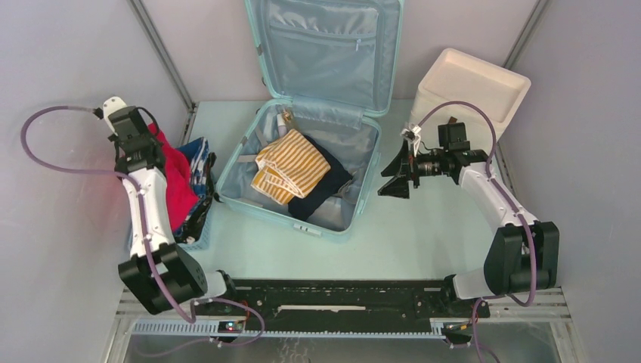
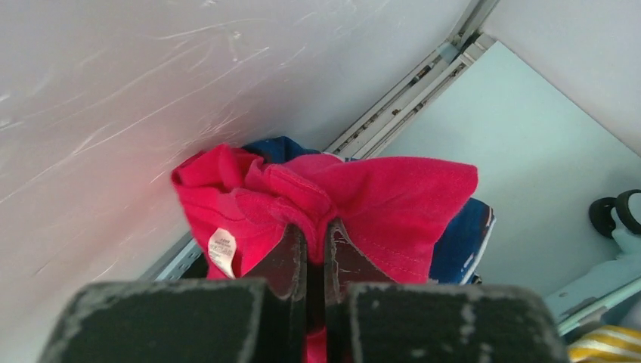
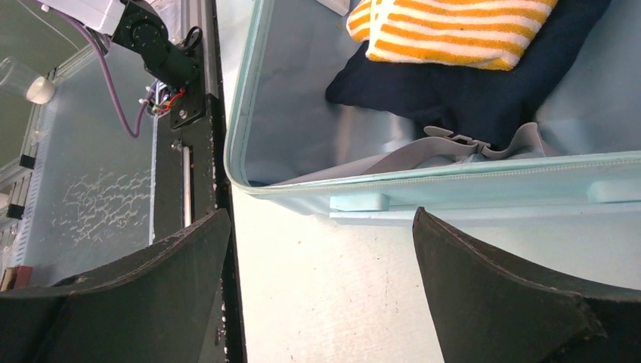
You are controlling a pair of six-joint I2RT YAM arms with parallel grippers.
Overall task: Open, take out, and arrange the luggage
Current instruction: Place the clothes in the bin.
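As the left arm stands: the forearm runs up from its base at 7 o'clock toward 9 o'clock, and the wrist bends down over the basket (image 1: pixel 198 240) beside the left wall.
Left gripper (image 2: pixel 316 231): the fingers are almost together, pinching a bunched fold of the red cloth (image 2: pixel 393 197).
Red cloth: a soft knit, crumpled into folds, with a stitched hem and a small white label showing. It sits above a blue patterned cloth (image 1: pixel 200 155) at the basket.
Right arm: the elbow is high at 4 o'clock and the forearm angles toward 2 o'clock. The wrist is turned sideways so the fingers point at the luggage.
Right gripper (image 1: pixel 394 172): the jaws are spread wide with nothing between them, near the luggage's 3 o'clock wall and not touching it.
Luggage (image 1: pixel 261 210): it lies open at the table's centre with the lid upright at 12 o'clock. It has a pale mint hard shell, a smooth rounded rim, and grey-blue fabric lining with a zip pocket in the lid.
Inside the luggage: a folded orange-and-white striped cloth (image 1: pixel 291 162) lies on a dark navy cloth (image 1: pixel 321 189). A grey strap (image 3: pixel 453 144) with a buckle lies slack along the wall facing the right gripper.
White box (image 1: pixel 472 83): cream, square and open-topped, at 2 o'clock.
Table (image 1: pixel 408 242): pale, matte and smooth.
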